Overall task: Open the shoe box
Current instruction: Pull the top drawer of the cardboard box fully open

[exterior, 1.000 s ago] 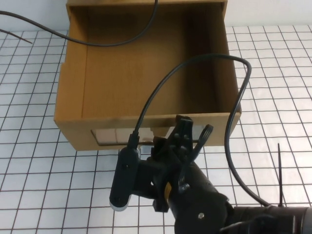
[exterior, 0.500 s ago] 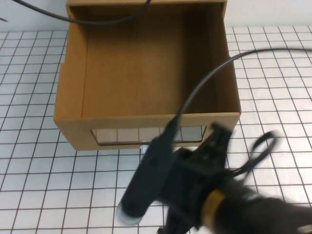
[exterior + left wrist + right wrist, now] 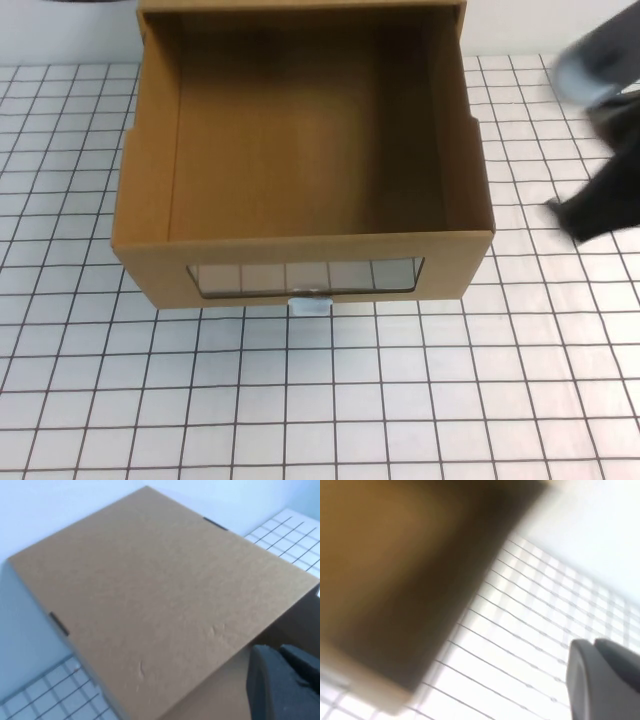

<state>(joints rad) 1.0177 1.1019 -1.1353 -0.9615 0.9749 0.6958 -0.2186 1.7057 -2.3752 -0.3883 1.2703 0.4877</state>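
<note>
The box (image 3: 150,270) sits in the middle of the gridded desk (image 3: 400,400), its top open and the bare brown inside showing. Its near wall has a long window (image 3: 305,277) with a small clear tab (image 3: 312,305) below it. The right arm (image 3: 605,190) shows blurred at the desk's right edge, apart from the box; the right gripper (image 3: 597,647) has its fingers closed on nothing. The left gripper (image 3: 282,652) hangs close beside a broad cardboard panel (image 3: 160,590); whether it is open cannot be told.
</note>
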